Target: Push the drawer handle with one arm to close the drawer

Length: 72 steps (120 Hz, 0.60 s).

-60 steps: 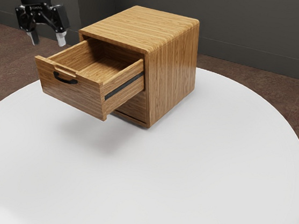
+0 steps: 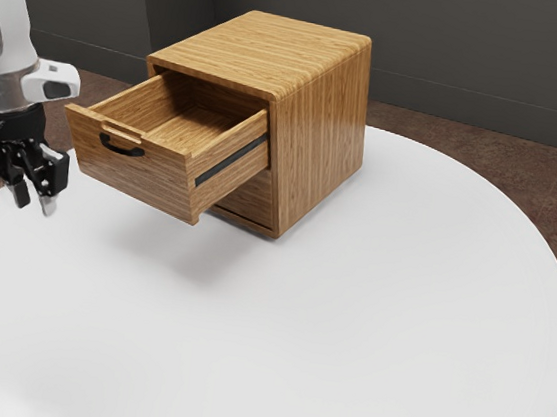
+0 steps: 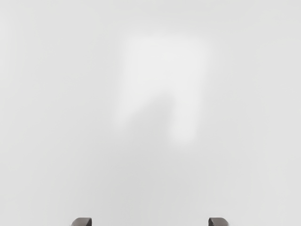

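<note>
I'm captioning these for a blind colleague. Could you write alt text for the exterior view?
A boxy brown wooden cabinet stands on a round white table, its wooden drawer with a curved black handle pulled open; toward the exterior view's left hangs an open black two-fingered pincer.

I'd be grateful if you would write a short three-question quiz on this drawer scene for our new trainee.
1. Multiple choice: what colour is the handle on the front of the drawer?
a) white
b) black
c) red

2. True or false: the drawer stands pulled out of the cabinet.

3. Fill the gap with "open" or "shut": the claw holds nothing and is ____.

Key: 1. b; 2. true; 3. open
</note>
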Tool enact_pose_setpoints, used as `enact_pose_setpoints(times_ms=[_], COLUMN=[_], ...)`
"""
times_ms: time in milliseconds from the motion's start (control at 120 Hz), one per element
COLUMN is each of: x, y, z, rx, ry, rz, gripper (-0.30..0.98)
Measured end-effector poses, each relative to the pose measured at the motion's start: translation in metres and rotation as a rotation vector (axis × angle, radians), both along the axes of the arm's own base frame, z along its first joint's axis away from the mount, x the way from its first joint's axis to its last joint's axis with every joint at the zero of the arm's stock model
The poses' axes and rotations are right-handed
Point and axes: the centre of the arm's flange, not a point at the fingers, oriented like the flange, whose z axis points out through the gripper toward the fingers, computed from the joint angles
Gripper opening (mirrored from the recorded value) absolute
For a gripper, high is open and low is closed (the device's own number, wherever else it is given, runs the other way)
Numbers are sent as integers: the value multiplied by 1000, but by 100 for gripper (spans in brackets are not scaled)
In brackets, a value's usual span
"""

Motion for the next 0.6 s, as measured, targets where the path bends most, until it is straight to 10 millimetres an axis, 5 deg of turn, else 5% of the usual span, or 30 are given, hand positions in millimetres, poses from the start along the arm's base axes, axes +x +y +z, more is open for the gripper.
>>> enact_pose_setpoints(times_ms=[292,600], x=[59,109], y=[13,20], z=[13,-3], rx=[56,58], ry=[-101,-95], rz=[-5,-6], gripper=[8,3])
